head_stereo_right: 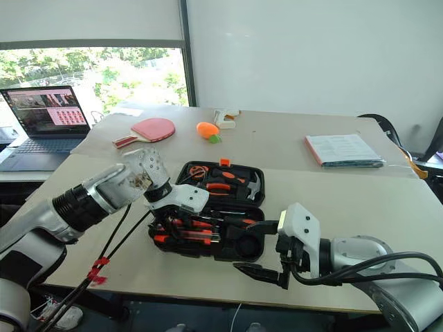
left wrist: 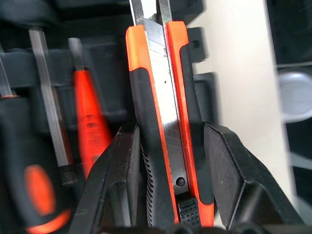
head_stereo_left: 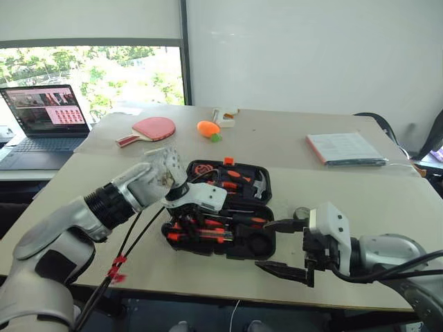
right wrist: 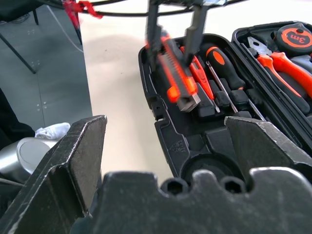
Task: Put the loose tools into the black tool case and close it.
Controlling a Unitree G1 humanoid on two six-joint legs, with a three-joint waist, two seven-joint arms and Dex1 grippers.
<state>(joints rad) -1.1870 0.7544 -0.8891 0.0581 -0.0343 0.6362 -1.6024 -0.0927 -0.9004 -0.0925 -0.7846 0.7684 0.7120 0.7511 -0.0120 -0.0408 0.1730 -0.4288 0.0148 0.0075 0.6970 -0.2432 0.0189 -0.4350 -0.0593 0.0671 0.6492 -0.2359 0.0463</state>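
Left end effector (left wrist: 168,170) grips utility knife (left wrist: 163,122) over tool case (right wrist: 170,136).

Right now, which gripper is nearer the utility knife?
Left. The left gripper is shut on the utility knife over the open tool case. The right gripper waits open at the case's near corner.

Utility knife (right wrist: 176,73) over open tool case (head_stereo_left: 259,243), paddle (head_stereo_left: 149,129) behind.

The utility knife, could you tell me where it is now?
The left gripper holds the utility knife over the open tool case's near half, beside the screwdrivers.
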